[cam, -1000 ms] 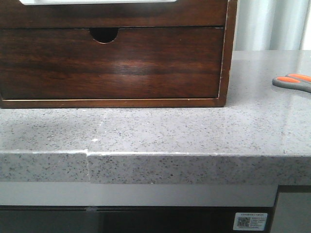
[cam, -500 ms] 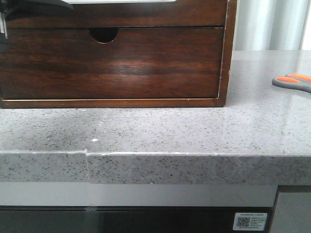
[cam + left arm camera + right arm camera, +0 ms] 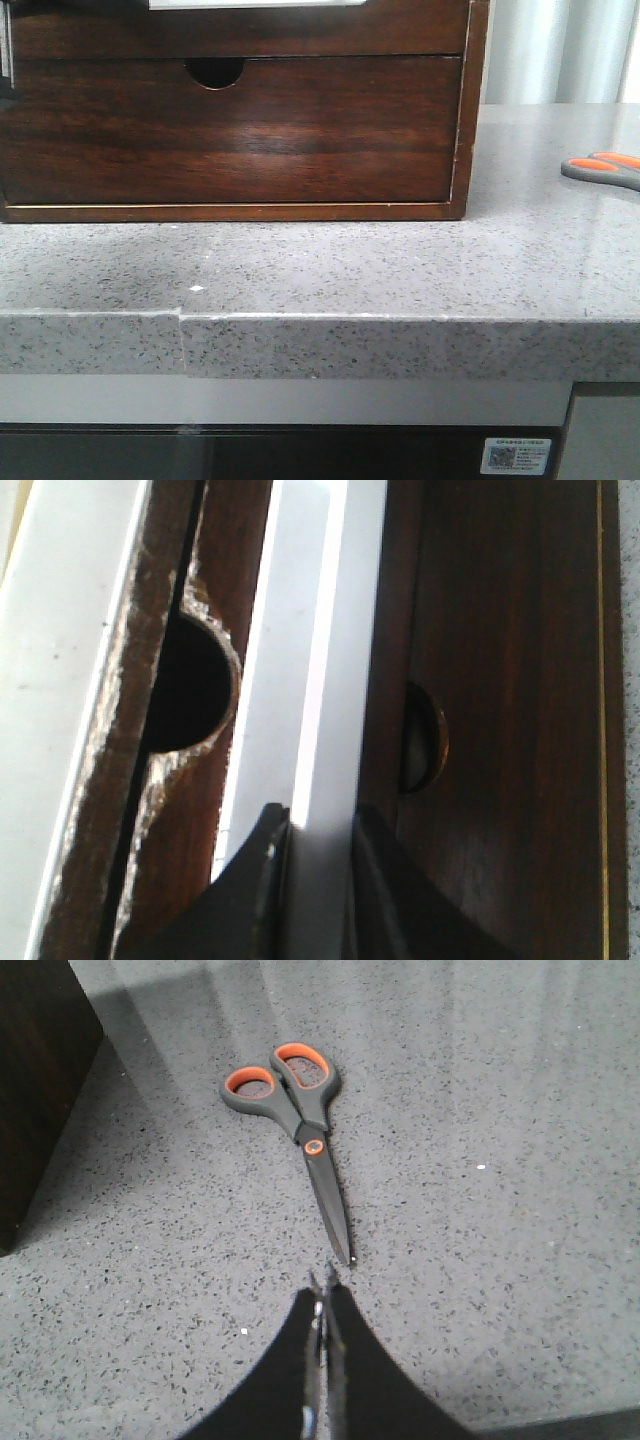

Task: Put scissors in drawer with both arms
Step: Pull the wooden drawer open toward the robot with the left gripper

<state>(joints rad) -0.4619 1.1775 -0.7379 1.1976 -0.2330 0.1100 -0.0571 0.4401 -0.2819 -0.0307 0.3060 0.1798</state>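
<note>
Closed grey-orange scissors (image 3: 297, 1125) lie flat; drawer (image 3: 318, 670) still closed.

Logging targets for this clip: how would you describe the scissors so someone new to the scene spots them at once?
Start at the big dark wooden box on the grey speckled counter, then look right across the bare stone to the frame edge. The scissors lie flat there, apart from the box, closed, with the right pincer just short of the blade tip. Grey handle loops lined bright orange set them apart.
</note>
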